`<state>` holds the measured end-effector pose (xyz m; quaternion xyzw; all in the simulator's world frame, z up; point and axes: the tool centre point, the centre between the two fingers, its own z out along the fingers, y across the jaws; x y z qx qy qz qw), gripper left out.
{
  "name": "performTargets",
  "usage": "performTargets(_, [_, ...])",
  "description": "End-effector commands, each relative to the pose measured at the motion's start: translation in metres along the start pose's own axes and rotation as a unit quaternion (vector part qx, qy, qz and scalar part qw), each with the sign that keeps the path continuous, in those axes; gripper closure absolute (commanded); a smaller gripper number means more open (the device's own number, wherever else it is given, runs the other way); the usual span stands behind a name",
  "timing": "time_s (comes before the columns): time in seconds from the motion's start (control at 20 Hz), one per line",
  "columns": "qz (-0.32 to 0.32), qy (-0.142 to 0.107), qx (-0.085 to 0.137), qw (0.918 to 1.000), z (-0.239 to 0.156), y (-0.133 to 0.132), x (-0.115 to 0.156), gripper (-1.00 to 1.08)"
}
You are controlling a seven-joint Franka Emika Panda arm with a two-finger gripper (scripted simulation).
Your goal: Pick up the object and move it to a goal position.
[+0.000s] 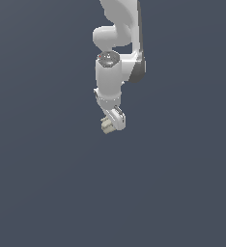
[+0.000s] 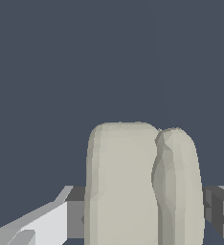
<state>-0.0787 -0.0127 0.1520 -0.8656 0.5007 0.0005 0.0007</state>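
Up close, wrist view shows claw (image 2: 145, 210) pads clamping the beige object (image 2: 133, 182).

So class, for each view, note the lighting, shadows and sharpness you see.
Exterior view: flat, even light, no cast shadow under the gripper, edges slightly soft. Wrist view: the object fills the frame close up, softly shaded, no glare, background plain.

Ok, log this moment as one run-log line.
arm: raised | tool: shut on beige block | block: held between the fingers, off the floor | goal marker: none visible
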Motion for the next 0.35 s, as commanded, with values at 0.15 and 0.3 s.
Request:
performTargets(0.15, [0.000, 0.000, 0.000, 1.0000, -0.0071, 0.0092, -0.0077, 1.08])
performTargets(0.3, [0.000, 0.000, 0.000, 1.0000, -0.0080, 0.0104, -0.0087, 1.08])
